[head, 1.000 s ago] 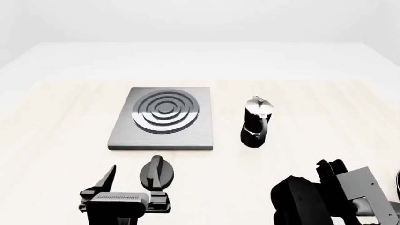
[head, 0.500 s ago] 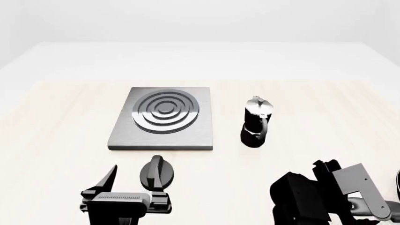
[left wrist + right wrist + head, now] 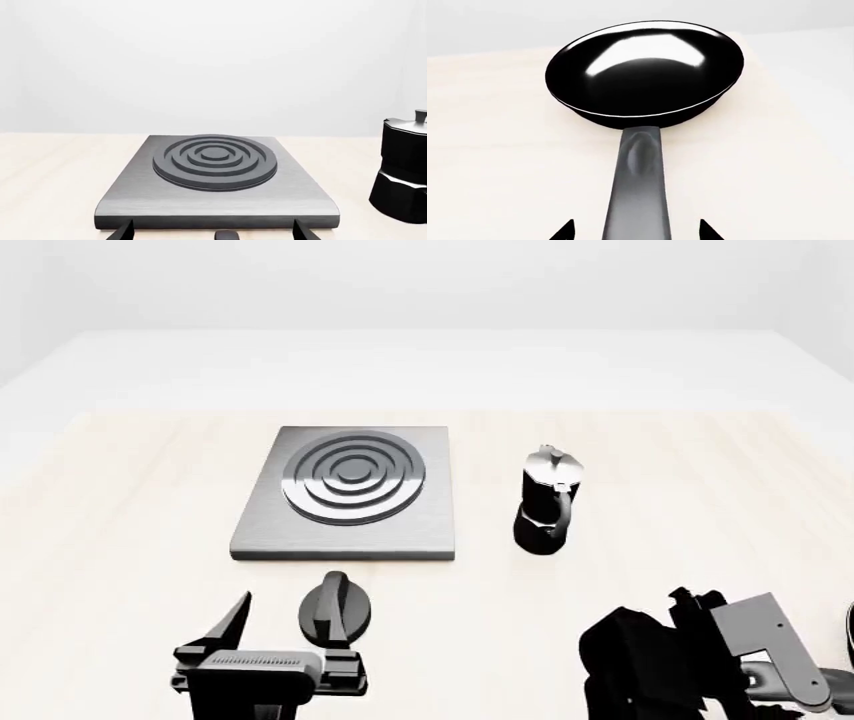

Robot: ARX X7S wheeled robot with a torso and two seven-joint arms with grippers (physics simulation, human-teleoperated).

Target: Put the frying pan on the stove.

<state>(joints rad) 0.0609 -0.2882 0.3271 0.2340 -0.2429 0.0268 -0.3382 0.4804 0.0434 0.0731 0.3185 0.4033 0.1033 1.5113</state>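
The frying pan is glossy black and rests on the light table, its long grey handle running toward the right wrist camera. My right gripper is open, with one fingertip on each side of the handle and a gap on both sides. In the head view the pan is mostly out of frame and my right gripper is at the bottom right. The stove is a grey slab with a ringed burner, left of centre; it also shows in the left wrist view. My left gripper is open and empty, near the stove's front edge.
A black-and-silver moka pot stands just right of the stove and shows in the left wrist view. A small black knob lies in front of the stove, between my left gripper's fingers.
My right wrist has lowered and turned a little at the bottom right of the head view. The left arm, stove, moka pot and knob have not moved.
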